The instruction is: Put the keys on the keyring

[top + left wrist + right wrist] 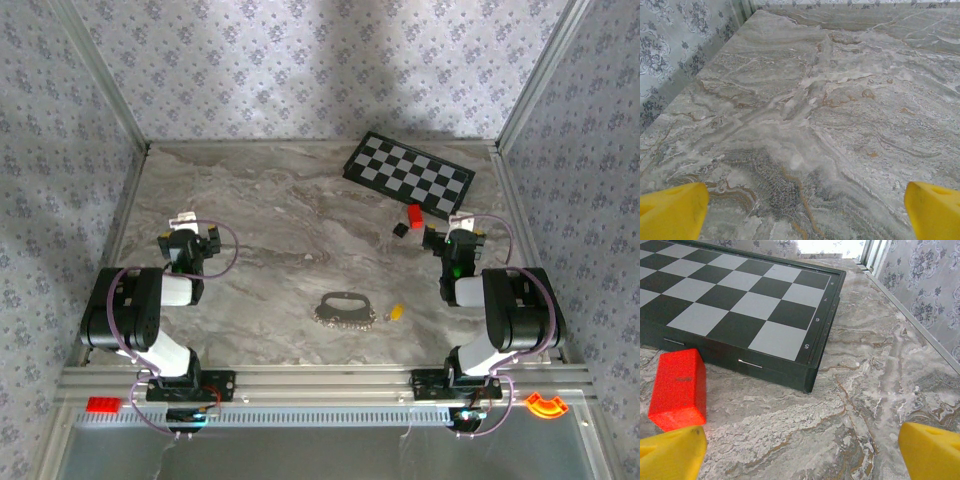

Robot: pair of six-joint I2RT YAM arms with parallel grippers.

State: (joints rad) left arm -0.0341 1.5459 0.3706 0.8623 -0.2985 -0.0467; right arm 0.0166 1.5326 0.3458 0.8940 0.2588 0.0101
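Down on the grey veined marble table [270, 200], the thin silver-grey oval metal keyring [346, 295] lies flat near the front edge, roughly midway between the two arm bases. The cluster of small silvery toothed keys [347, 319] sits along the near side of that loop and touches it. From the overhead view I cannot tell whether any key is threaded on. A tiny yellow piece [396, 312] rests just to the right of the keys.

The left gripper [186, 220] hangs over bare marble on the left side, well apart from the ring. In its wrist view the left gripper [805, 210] has its yellow fingertips [672, 210] spread wide, with nothing between them but stone.

Over on the right, the right gripper [455, 228] sits near the black-and-white chequered board [408, 175], which lies at an angle in the far right corner. A small red block [415, 215] and a smaller black block [399, 230] lie just in front of the board.

The right wrist view shows the right gripper [802, 450] gaping wide too, its yellow fingertips [930, 452] empty. The red block [679, 387] stands just ahead of the left finger, close against the board's dark edge [810, 375].
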